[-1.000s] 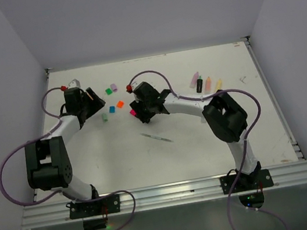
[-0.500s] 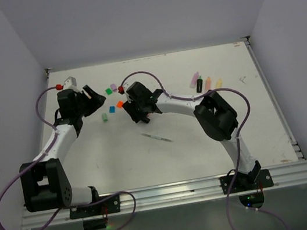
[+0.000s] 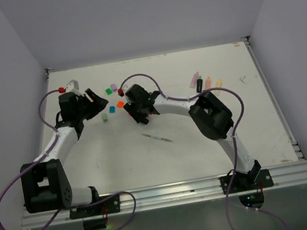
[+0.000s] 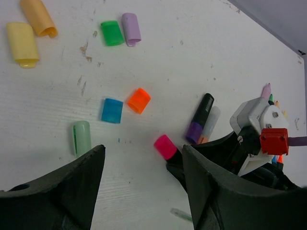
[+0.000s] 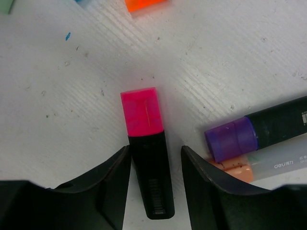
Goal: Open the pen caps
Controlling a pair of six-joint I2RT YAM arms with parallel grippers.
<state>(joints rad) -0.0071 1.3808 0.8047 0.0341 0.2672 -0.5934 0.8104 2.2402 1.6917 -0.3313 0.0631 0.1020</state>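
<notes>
Right gripper [image 5: 154, 160] open, straddles black barrel [image 5: 152, 191], pink cap [image 5: 142, 111] at 12 o'clock; left gripper [image 4: 143, 151] open, empty (green cap [image 4: 112, 33] appears in its view, a pale green one in the right wrist's too).

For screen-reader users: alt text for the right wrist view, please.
A pink-capped black highlighter lies on the white table between two open dark fingers. A purple-capped black pen lies to its right, an orange cap at the top edge.
</notes>
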